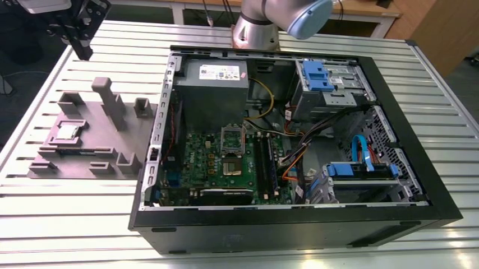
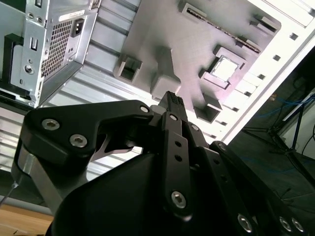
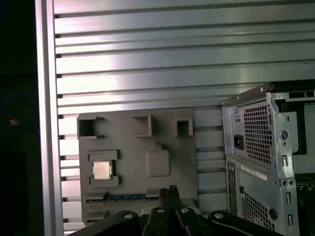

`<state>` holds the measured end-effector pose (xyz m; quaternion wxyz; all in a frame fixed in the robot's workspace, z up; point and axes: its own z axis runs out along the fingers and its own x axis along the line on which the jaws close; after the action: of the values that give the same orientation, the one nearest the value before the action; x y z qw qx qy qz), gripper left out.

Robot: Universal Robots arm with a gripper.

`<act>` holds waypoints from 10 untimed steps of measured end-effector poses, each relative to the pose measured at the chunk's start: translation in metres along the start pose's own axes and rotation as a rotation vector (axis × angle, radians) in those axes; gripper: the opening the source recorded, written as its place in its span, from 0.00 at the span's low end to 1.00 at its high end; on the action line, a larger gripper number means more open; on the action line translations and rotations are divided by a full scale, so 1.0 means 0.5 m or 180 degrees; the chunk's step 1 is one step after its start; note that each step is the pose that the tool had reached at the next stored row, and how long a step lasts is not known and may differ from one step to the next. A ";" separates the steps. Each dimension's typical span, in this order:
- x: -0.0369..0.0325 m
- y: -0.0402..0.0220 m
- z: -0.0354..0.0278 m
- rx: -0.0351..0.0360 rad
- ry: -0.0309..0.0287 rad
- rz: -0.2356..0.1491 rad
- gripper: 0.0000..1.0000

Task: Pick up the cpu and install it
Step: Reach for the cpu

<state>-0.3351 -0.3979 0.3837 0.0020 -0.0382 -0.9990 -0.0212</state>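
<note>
The cpu [image 1: 67,131] is a small silvery square with a tan rim, lying in a recess of the grey holder block [image 1: 93,143] at the exterior view's left. Both wrist views look down on the cpu [image 3: 102,170] [image 2: 226,68] in the same recess. My black gripper [image 1: 84,52] hangs high over the table's far corner, well apart from the block. Its fingers are shut with nothing between them, as the gripper [image 2: 172,100] [image 3: 170,191] shows in both wrist views. The motherboard's socket [image 1: 232,165] sits inside the open computer case [image 1: 419,185], with its cover frame [image 1: 233,137] flipped up.
The case lies on its side on a slatted aluminium table [image 1: 67,207]. Inside it are a power supply [image 1: 213,73], blue drive cages [image 1: 326,78] and loose cables [image 1: 299,151]. The holder block has upright posts [image 1: 105,92]. The arm's base [image 1: 258,31] stands behind the case.
</note>
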 end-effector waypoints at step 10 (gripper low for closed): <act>0.026 -0.002 0.002 0.0000 0.0002 0.0000 0.10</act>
<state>-0.3483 -0.3979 0.3829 0.0023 -0.0382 -0.9990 -0.0211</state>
